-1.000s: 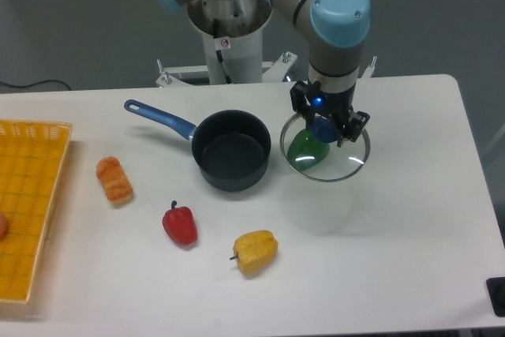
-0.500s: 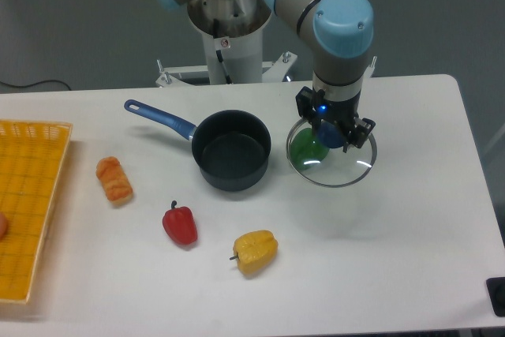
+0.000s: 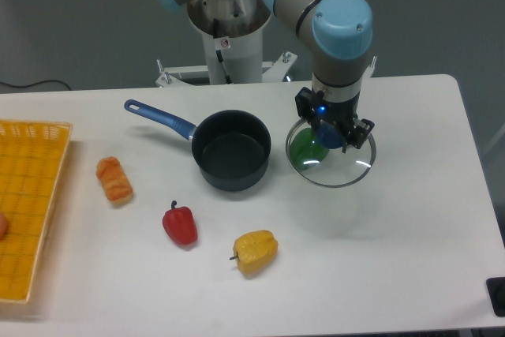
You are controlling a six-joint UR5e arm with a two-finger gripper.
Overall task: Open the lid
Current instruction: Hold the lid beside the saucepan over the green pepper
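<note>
White tabletop (image 3: 410, 234) carrying everything. Arm reaching down from the base at the back, wrist vertical, gripper (image 3: 332, 135) pointing straight down, clamped on the blue knob of the lid (image 3: 346, 170). Lid held roughly level, just right of the open dark blue saucepan (image 3: 230, 150), green object (image 3: 304, 148) seen through the glass. Yellow basket (image 3: 28, 203) at the left edge. Yellow pepper (image 3: 255, 250), red pepper (image 3: 181, 224), orange pastry (image 3: 114, 179) in front
</note>
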